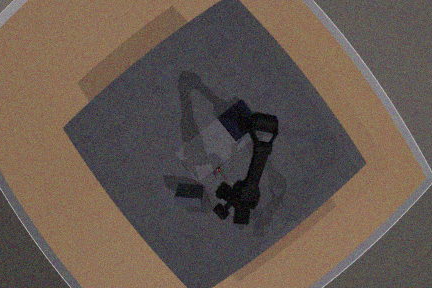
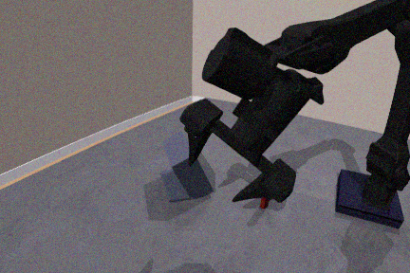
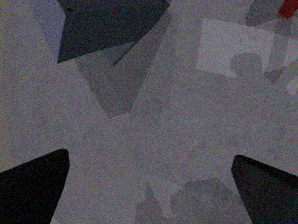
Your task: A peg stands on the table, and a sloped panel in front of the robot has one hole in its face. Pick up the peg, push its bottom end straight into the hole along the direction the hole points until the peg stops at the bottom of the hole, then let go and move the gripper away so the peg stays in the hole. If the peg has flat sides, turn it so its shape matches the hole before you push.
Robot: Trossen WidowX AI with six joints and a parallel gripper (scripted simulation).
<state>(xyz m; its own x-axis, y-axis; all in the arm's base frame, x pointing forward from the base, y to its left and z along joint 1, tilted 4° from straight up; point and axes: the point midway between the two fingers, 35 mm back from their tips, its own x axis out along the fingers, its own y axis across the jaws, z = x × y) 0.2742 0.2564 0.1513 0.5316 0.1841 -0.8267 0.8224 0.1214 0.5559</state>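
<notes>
Peg [image 1: 218,170] [image 2: 264,203] [image 3: 288,8] stands waiting; the gripper [image 1: 220,200] [image 2: 214,182] [image 3: 154,163] is wide open, holding nothing, probably so it can fit around it.
</notes>
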